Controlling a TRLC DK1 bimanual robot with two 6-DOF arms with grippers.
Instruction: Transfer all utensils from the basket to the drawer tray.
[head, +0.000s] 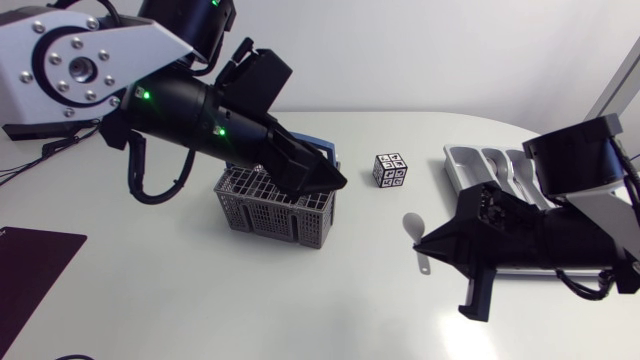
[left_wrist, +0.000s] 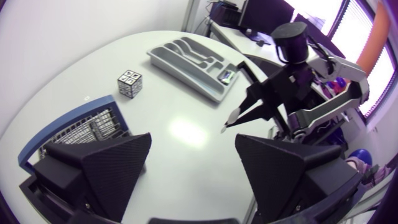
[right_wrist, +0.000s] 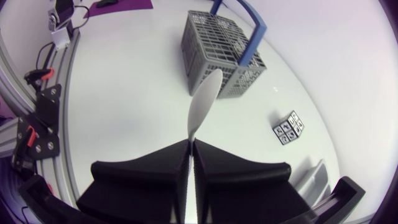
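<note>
A white plastic spoon (head: 413, 226) hangs above the table between the basket and the tray, its handle pinched by my right gripper (head: 430, 248), which is shut on it. In the right wrist view the spoon (right_wrist: 202, 106) sticks out ahead of the closed fingers (right_wrist: 161, 174), bowl toward the grey basket (right_wrist: 221, 56). My left gripper (head: 335, 180) hovers over the right end of the blue-handled basket (head: 262, 205). Its fingers (left_wrist: 115, 165) stand wide open with nothing between them. The grey drawer tray (head: 470, 160) lies at the right, partly under my right arm.
A small black-and-white patterned cube (head: 390, 170) stands between basket and tray. A dark mat (head: 30, 265) lies at the table's left edge. In the left wrist view, the tray (left_wrist: 193, 59) and cube (left_wrist: 129, 83) lie ahead of the gripper.
</note>
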